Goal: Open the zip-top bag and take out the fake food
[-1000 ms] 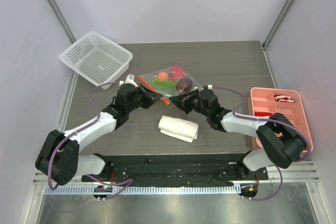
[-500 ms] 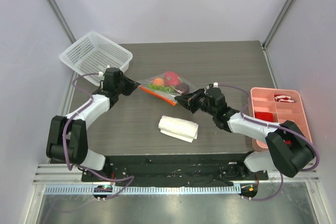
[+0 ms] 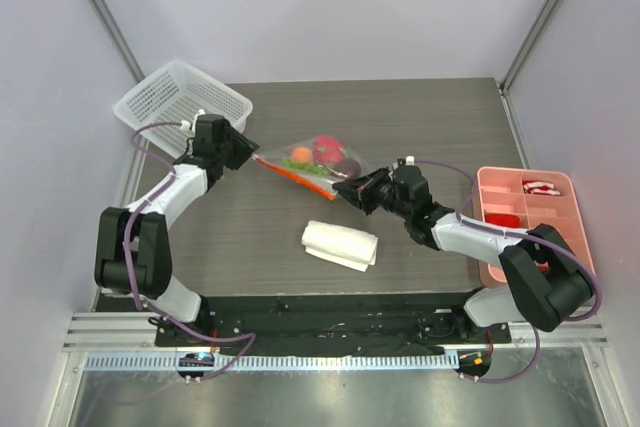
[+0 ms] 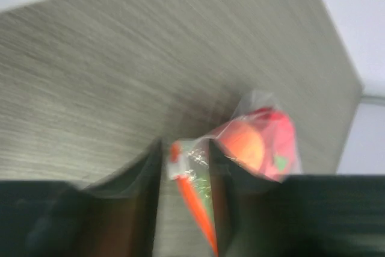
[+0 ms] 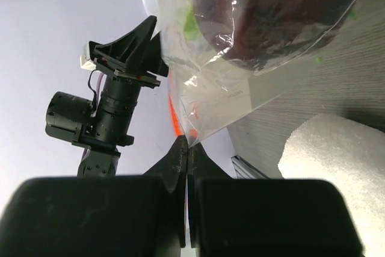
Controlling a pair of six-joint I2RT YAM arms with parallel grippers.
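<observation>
The zip-top bag (image 3: 318, 160) hangs stretched between my two grippers, its orange-red zipper strip (image 3: 297, 174) along the near edge. Fake food shows through the plastic: a red-pink piece (image 3: 326, 147), a small orange (image 3: 301, 154), a dark purple fruit (image 3: 347, 165) and green bits. My right gripper (image 3: 347, 189) is shut on the bag's right corner (image 5: 191, 139); the purple fruit (image 5: 271, 10) bulges above it. My left gripper (image 3: 248, 150) is at the bag's left end with its jaws apart. The strip's end (image 4: 180, 173) lies loose between the fingers (image 4: 151, 209); the view is blurred.
A white mesh basket (image 3: 180, 107) stands at the back left, just behind the left gripper. A folded white cloth (image 3: 340, 244) lies near the table's front middle. A pink divided tray (image 3: 530, 222) with red items sits at the right edge.
The left gripper has swung left and back towards the basket along the zipper strip, then its jaws parted. The bag shifted slightly left and to the front. The right gripper kept its hold.
</observation>
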